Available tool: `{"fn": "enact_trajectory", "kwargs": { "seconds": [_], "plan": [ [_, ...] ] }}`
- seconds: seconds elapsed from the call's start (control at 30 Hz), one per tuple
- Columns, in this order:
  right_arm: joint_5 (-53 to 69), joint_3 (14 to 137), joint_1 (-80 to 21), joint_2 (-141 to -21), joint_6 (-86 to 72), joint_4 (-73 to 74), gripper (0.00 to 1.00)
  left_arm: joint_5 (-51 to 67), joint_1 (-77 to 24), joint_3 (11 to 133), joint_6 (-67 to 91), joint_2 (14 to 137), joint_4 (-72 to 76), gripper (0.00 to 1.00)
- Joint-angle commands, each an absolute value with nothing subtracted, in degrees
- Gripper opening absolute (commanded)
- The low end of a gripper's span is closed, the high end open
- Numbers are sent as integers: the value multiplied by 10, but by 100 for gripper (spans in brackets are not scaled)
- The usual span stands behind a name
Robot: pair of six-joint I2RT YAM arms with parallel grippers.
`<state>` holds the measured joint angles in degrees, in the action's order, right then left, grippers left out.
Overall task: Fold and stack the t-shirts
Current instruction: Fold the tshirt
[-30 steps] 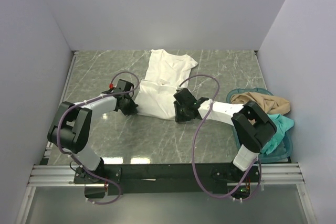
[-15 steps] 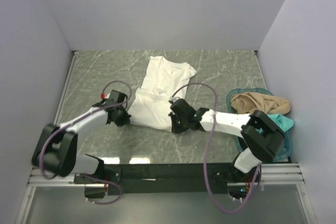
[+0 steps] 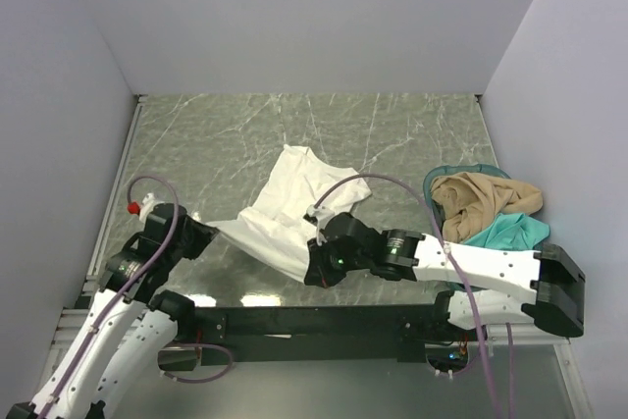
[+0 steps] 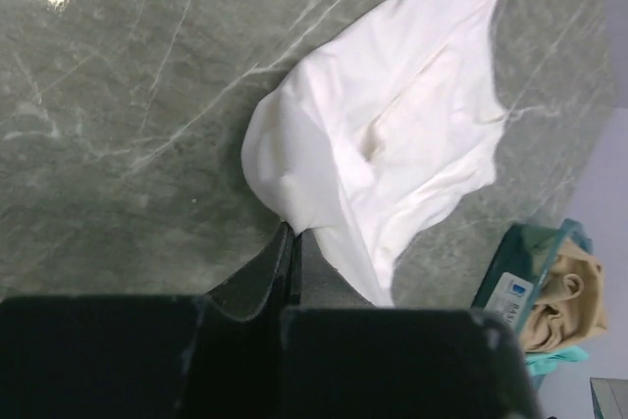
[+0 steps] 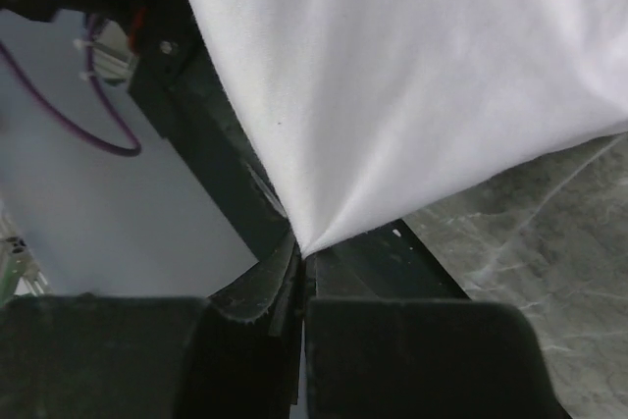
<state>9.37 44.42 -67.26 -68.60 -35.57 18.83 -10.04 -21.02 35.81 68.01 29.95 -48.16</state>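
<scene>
Barely begun — the left gripper (image 3: 201, 230) and right gripper (image 3: 312, 270) each clamp an edge of the unfolded white t-shirt (image 3: 280, 213) — tan shirt (image 3: 481, 198) and teal shirt (image 3: 505, 233) lie in the basket (image 3: 435, 182).

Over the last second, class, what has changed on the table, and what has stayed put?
Both arms drew back toward their bases, dragging the white shirt toward the near table edge. The right tool closed on its edge; the left tool kept its pinch. The tan shirt and teal shirt stayed in the basket.
</scene>
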Motion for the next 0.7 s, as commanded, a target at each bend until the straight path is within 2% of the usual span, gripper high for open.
{"fn": "enact_trajectory", "kwargs": {
  "seconds": [0.0, 0.23, 0.67],
  "plan": [
    [114, 476, -672, -652, -358, 234, 0, -167, -208, 414, 686, 301, -517, 1],
    [109, 487, -656, -643, -354, 219, 0, -161, -208, 483, 631, 405, -430, 1],
    [177, 475, -481, -622, -326, 228, 0, -147, -208, 600, 572, 602, -288, 1]
  ]
}}
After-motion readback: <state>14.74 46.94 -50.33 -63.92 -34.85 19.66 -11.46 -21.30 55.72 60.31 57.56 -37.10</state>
